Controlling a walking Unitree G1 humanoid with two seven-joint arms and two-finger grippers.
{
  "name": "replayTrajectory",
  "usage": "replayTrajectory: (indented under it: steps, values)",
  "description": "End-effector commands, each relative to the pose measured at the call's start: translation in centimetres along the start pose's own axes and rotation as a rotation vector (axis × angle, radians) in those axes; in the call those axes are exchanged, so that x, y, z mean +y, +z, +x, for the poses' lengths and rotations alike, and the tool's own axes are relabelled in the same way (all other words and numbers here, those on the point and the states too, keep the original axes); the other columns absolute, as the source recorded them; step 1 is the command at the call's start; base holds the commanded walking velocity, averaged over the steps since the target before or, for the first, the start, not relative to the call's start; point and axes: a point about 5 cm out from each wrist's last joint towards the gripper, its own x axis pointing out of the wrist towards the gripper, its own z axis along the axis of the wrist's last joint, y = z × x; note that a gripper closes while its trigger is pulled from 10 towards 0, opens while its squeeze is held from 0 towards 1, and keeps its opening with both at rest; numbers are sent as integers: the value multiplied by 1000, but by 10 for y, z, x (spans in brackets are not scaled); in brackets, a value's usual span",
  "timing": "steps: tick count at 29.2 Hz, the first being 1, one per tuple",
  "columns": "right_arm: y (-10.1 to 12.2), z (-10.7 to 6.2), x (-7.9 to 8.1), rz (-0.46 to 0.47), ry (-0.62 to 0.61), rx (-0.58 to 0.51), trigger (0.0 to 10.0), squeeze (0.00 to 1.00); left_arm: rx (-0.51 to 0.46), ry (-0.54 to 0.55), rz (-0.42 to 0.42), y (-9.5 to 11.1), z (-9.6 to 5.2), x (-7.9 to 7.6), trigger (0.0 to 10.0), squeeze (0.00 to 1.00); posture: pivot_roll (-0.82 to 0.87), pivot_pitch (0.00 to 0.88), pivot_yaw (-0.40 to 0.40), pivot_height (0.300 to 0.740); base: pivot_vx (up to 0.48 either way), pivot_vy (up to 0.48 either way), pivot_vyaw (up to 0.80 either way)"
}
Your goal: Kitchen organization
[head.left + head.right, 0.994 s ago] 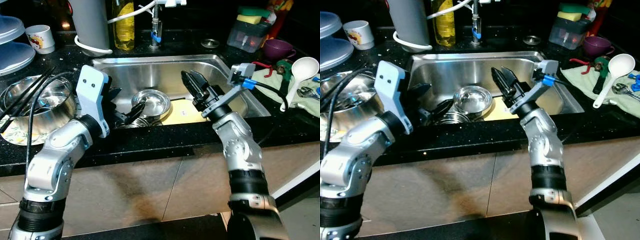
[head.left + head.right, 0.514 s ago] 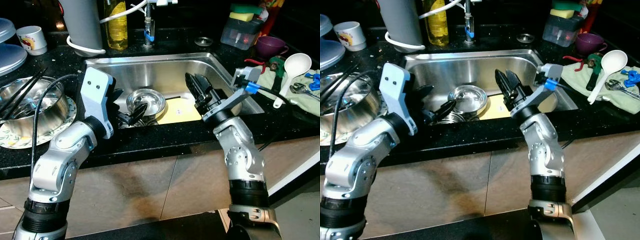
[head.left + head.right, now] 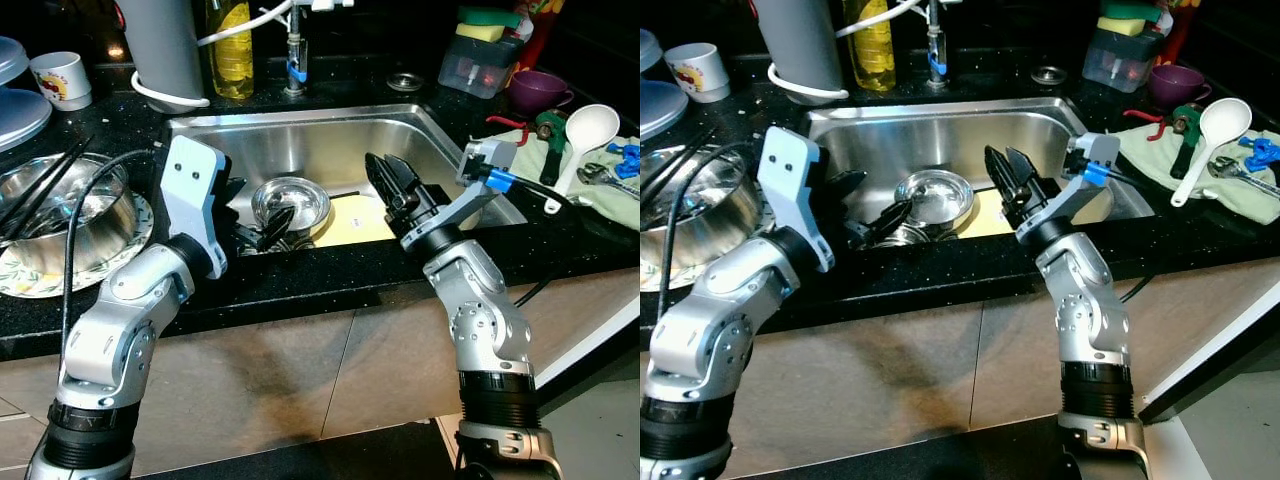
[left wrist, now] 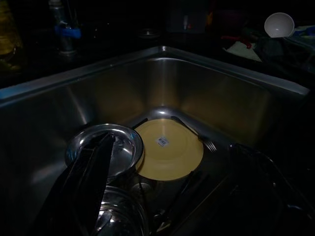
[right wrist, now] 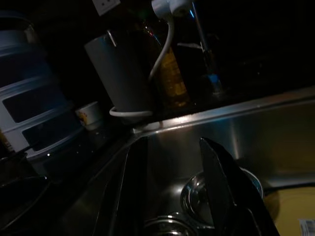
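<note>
The steel sink (image 3: pixel 300 118) holds a small steel bowl (image 3: pixel 300 195), a yellow plate (image 3: pixel 362 222) with a white sticker, and more steel ware beneath the bowl (image 4: pixel 123 216). A fork (image 4: pixel 197 135) lies along the plate's edge. My left gripper (image 3: pixel 255 208) is down in the sink's left part, open, with one finger (image 4: pixel 93 182) across the bowl's rim. Above the yellow plate my right gripper (image 3: pixel 388 172) hangs open, holding nothing, its fingers (image 5: pixel 221 187) pointing toward the bowl.
On the left counter stands a large steel bowl (image 3: pixel 70 205) with black chopsticks on a patterned plate. A white cup (image 3: pixel 60 78), grey canister (image 3: pixel 165 45), yellow bottle (image 3: pixel 232 50) and tap (image 3: pixel 293 60) line the back. At right are a sponge box (image 3: pixel 480 65), purple cup (image 3: pixel 540 90) and white ladle (image 3: pixel 580 135).
The camera has moved, shifting the whole picture. My right gripper has drifted slightly right over the yellow plate. The left gripper stays by the steel bowl.
</note>
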Motion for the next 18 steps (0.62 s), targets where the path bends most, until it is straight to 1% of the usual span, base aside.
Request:
replayTrajectory:
  steps: [1, 9, 18]
  values:
    - [-2, -1, 4, 5, 10, 11, 10000, 0, 1, -17, -7, -1, -2, -5, 10000, 0, 7, 166, -26, 740, 0, 0, 0]
    - [-3, -1, 5, 5, 12, 23, 10000, 0, 2, -12, -12, -1, -2, -5, 10000, 0, 5, 175, -29, 740, -271, 0, 0]
    - [-3, -1, 6, 7, 11, 30, 10000, 0, 4, -4, -11, -1, -3, -3, 10000, 0, 5, 176, -30, 740, -337, 0, 0]
